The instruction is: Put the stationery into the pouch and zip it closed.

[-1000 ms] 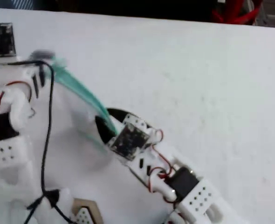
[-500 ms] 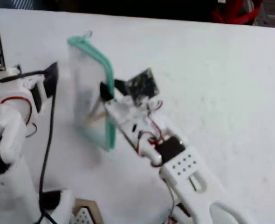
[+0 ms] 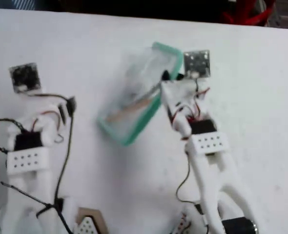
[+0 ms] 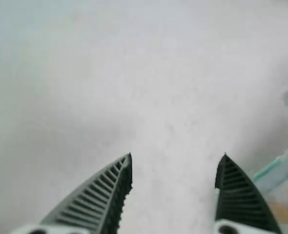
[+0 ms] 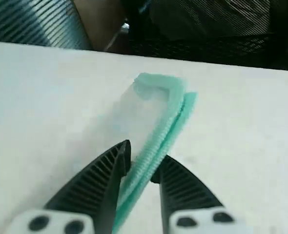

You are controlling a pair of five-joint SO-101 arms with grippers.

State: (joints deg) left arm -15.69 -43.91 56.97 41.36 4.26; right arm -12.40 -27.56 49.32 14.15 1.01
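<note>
High view: clear pouch (image 3: 136, 90) with a teal zip edge sits tilted over the white table (image 3: 251, 63). The right gripper (image 3: 166, 77) is at its edge. A tan stick (image 3: 129, 111), maybe a pencil, lies inside.
Left wrist view: left gripper (image 4: 177, 157) has its jaws apart above the table, with the pouch corner near one finger.
Right wrist view: right gripper jaws are clamped on the pouch's teal edge.

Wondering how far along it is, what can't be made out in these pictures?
Zip open or closed: the pouch is blurred in the high view; in the right wrist view the right pincer covers part of its teal edge.
Contents: a tan stick shape, blurred, in the high view.
Pouch in the left wrist view: cut off by the picture's edge.
</note>
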